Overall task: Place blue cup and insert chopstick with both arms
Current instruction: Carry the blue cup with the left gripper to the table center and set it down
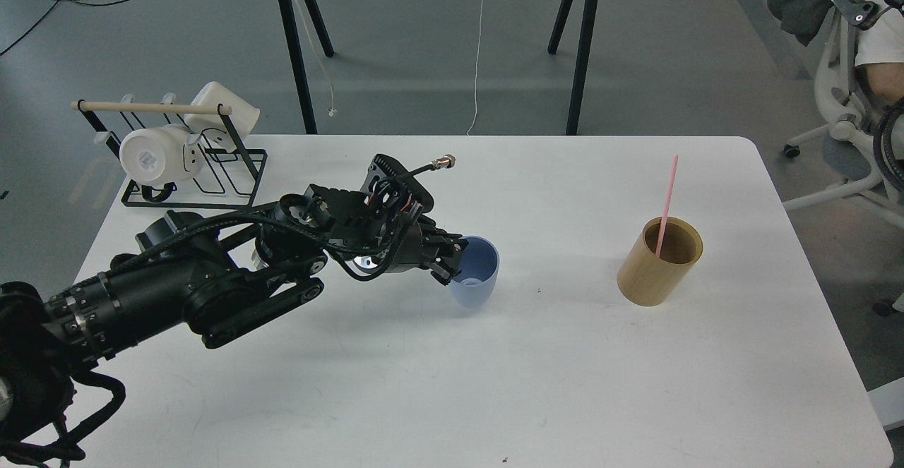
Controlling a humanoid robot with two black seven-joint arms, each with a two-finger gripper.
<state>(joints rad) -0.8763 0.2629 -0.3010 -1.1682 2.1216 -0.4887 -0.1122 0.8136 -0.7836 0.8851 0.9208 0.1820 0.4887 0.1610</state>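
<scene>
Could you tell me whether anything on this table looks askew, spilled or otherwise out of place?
Nothing looks spilled or broken. The blue cup stands upright at mid-table with the left gripper at its rim. The pink chopstick leans in the bamboo holder, not in the cup. Two white mugs lie sideways on the wire rack.

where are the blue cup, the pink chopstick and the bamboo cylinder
blue cup (479, 286), head view, on its outer wall below the rim
pink chopstick (668, 196), head view, on the shaft above the cylinder
bamboo cylinder (644, 277), head view, on its outer side wall
</scene>
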